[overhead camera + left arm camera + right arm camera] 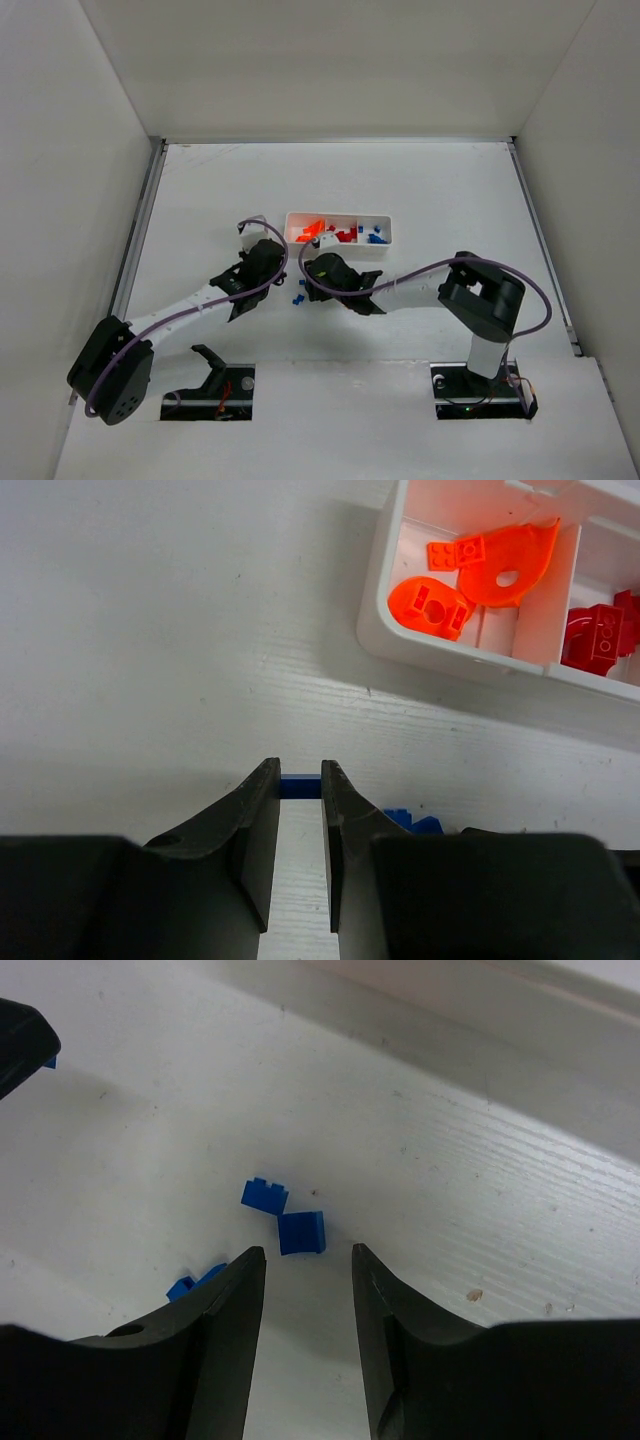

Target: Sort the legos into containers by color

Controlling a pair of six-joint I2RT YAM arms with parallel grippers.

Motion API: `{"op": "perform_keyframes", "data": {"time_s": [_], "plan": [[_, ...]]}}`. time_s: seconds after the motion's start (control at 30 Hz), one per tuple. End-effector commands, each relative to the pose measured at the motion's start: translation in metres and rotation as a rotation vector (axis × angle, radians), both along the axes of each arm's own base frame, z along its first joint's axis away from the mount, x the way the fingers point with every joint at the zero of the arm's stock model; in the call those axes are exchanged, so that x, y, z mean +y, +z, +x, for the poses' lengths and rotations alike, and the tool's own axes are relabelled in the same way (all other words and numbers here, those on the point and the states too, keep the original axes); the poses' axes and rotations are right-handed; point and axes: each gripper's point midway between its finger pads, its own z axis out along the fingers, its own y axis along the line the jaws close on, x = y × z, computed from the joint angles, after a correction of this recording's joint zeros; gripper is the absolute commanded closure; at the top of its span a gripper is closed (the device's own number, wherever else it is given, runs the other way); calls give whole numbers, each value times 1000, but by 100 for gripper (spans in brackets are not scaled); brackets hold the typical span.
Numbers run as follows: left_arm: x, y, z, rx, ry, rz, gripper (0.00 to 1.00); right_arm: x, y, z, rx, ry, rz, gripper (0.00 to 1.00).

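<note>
No text, label, brand, number or sign can be read in any view.

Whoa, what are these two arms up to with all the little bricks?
They are sorting by colour into a white tray. The left gripper pinches one blue brick near the tray. The right gripper hangs open over two more blue bricks lying loose on the table. The tray already holds orange pieces and red pieces in separate compartments.
</note>
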Motion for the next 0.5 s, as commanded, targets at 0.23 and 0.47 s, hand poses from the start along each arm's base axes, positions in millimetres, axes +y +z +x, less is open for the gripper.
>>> {"op": "perform_keyframes", "data": {"time_s": [0.23,0.47], "plan": [[-16,44,21,-95,-9,-86,85,8,-7,7,-70,-6,-102,61],[-20,57,28,-127,-6,-125,85,-1,-9,12,-101,-61,-161,72]]}}
